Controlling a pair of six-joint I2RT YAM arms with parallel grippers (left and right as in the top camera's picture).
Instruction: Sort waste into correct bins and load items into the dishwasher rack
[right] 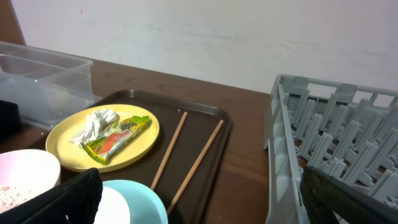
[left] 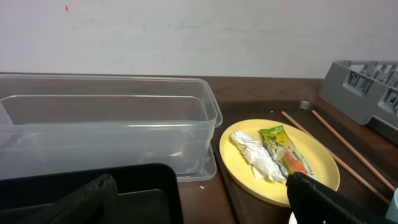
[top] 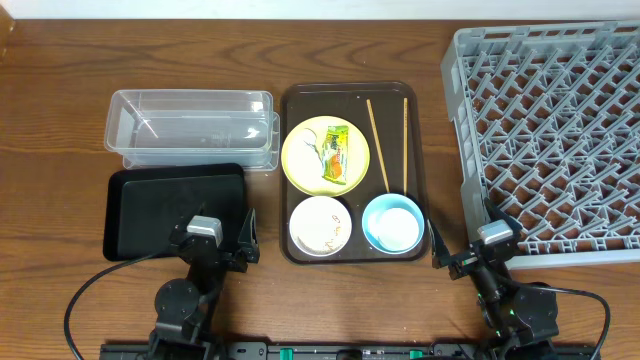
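Grey rack, tub and black tray hold nothing, so all is left: wrapper and scrap on the plate, white bowl, blue bowl and chopsticks on the brown tray, my left gripper and right gripper both wide, empty.

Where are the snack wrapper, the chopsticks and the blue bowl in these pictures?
snack wrapper (top: pixel 336 152): overhead view, middle of the printed packet.
chopsticks (top: pixel 377 145): overhead view, halfway along the slanted stick.
light-blue bowl (top: pixel 370 222): overhead view, on its blue rim.
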